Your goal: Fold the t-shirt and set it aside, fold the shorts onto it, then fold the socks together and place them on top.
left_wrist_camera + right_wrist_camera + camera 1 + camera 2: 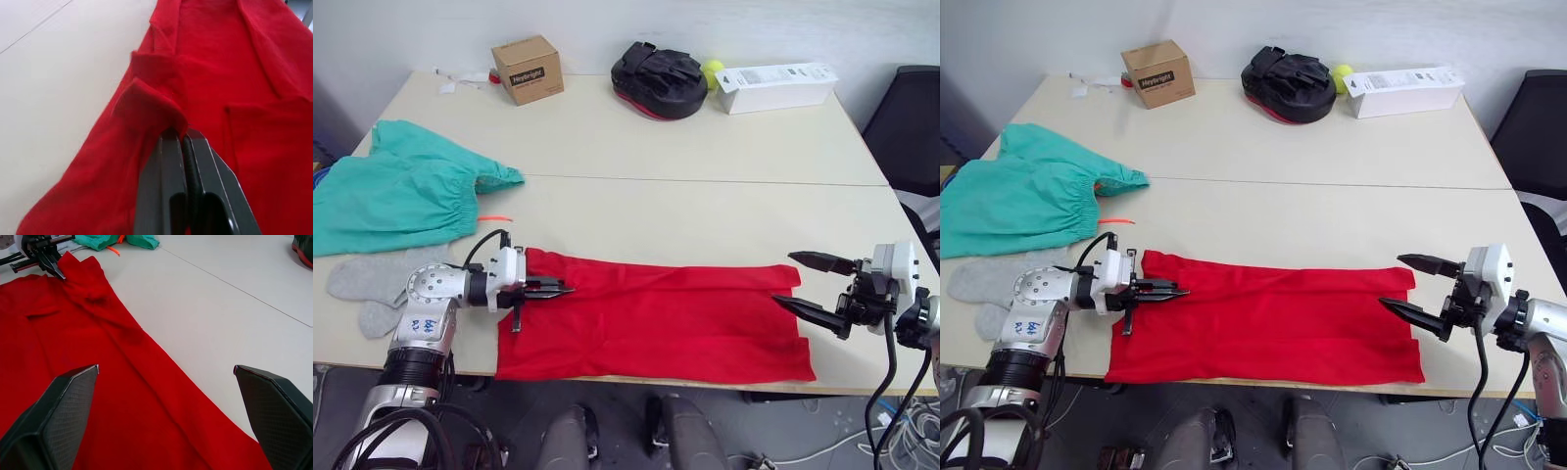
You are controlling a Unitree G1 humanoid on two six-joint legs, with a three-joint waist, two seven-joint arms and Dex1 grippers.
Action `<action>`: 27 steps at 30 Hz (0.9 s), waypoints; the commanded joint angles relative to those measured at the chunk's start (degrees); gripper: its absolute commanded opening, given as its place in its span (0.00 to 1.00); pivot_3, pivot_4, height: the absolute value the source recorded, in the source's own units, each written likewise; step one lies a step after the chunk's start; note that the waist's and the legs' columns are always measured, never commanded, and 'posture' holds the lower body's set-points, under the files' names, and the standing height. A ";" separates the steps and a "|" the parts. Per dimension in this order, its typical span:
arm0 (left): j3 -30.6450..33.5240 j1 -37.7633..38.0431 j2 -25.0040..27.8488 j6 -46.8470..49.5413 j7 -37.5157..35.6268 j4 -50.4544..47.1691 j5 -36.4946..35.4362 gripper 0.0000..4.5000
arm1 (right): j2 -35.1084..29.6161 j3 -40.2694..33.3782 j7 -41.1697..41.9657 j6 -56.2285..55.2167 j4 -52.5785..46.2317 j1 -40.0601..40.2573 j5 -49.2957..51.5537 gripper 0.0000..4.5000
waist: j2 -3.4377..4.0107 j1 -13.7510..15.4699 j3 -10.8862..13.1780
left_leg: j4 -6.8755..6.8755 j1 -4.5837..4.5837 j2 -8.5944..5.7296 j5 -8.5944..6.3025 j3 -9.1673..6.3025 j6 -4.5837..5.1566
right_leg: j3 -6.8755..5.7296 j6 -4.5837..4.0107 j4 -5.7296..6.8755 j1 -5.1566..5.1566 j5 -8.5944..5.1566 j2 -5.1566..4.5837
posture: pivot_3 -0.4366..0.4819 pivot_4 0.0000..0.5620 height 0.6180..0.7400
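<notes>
Shirt-folding step: the left claw clenches the t-shirt at its 9 o'clock end on the surface, the right claw gapes released at 3 o'clock; next, probably, grasp that end.

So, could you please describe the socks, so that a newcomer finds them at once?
Start at the table's near edge on the robot's left, beside the left gripper. The socks lie flat there, just in front of the teal-green shorts. They are light grey knit and by far the smallest cloth, unlike the red t-shirt.
</notes>
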 commanded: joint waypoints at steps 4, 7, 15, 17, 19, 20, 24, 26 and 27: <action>-0.92 0.40 2.66 -13.72 -2.34 2.92 2.73 0.01 | 0.28 -0.90 0.20 -2.02 1.79 0.60 -0.74 1.00 | 0.01 -0.03 0.00 | -0.03 -0.02 0.00 -0.07 0.02 0.07 | -0.02 0.04 -0.13 0.01 0.03 -0.01 | 0.48 0.27 1.00; -1.77 0.46 3.24 -15.81 -3.45 4.17 2.83 0.01 | 0.17 -0.64 0.52 -3.13 2.73 0.88 -1.67 1.00 | 0.02 -0.18 -0.01 | -0.03 -0.03 0.00 -0.10 0.05 0.11 | -0.02 0.07 -0.18 0.01 0.06 -0.02 | 0.48 0.27 1.00; -1.59 2.10 4.50 -9.59 -1.52 -0.02 1.00 0.28 | -0.51 -0.36 1.31 -4.42 4.81 0.38 -2.75 1.00 | 0.02 -0.20 -0.01 | -0.03 -0.04 0.01 -0.12 0.06 0.13 | -0.03 0.08 -0.19 0.01 0.07 -0.01 | 0.48 0.27 1.00; -0.95 2.93 5.27 -8.46 -1.00 -1.34 0.58 0.42 | -0.77 -0.37 1.57 -4.66 5.43 0.11 -2.84 1.00 | 0.02 -0.18 -0.01 | -0.04 -0.04 0.02 -0.12 0.06 0.12 | -0.02 0.08 -0.20 0.01 0.07 0.00 | 0.48 0.27 1.00; -0.21 3.78 6.55 -8.30 -2.11 -2.78 -0.69 0.57 | -1.06 -0.43 1.85 -4.75 6.00 -0.20 -2.85 1.00 | 0.02 -0.21 -0.01 | -0.04 -0.04 0.02 -0.12 0.06 0.12 | -0.02 0.08 -0.20 0.00 0.07 0.00 | 0.48 0.27 1.00; 0.34 4.08 7.14 -7.75 -2.50 -3.81 -1.83 0.64 | -1.20 -0.47 1.95 -4.72 6.23 -0.36 -2.84 1.00 | 0.03 -0.23 -0.02 | -0.04 -0.04 0.03 -0.12 0.07 0.12 | -0.02 0.08 -0.20 0.00 0.07 0.00 | 0.48 0.27 1.00; 1.53 4.49 9.05 0.91 -2.68 -10.72 -7.20 0.92 | -1.52 -0.48 2.13 -4.55 7.03 -0.74 -2.96 1.00 | 0.03 -0.16 -0.02 | -0.04 -0.04 0.04 -0.13 0.06 0.11 | -0.03 0.07 -0.19 0.00 0.08 -0.01 | 0.48 0.27 1.00; 1.55 4.97 10.44 13.02 -1.22 -15.53 -11.28 0.99 | -1.58 -0.31 2.20 -4.42 7.23 -1.01 -3.03 1.00 | 0.03 -0.14 -0.02 | -0.05 -0.04 0.04 -0.13 0.06 0.11 | -0.02 0.08 -0.21 0.02 0.08 -0.01 | 0.48 0.27 1.00; 1.63 4.87 10.87 19.83 0.96 -17.23 -12.97 0.99 | -1.59 -0.21 2.19 -4.24 7.23 -1.20 -3.02 1.00 | 0.03 -0.13 -0.02 | -0.05 -0.04 0.03 -0.13 0.06 0.11 | -0.02 0.08 -0.21 0.02 0.08 -0.01 | 0.48 0.27 1.00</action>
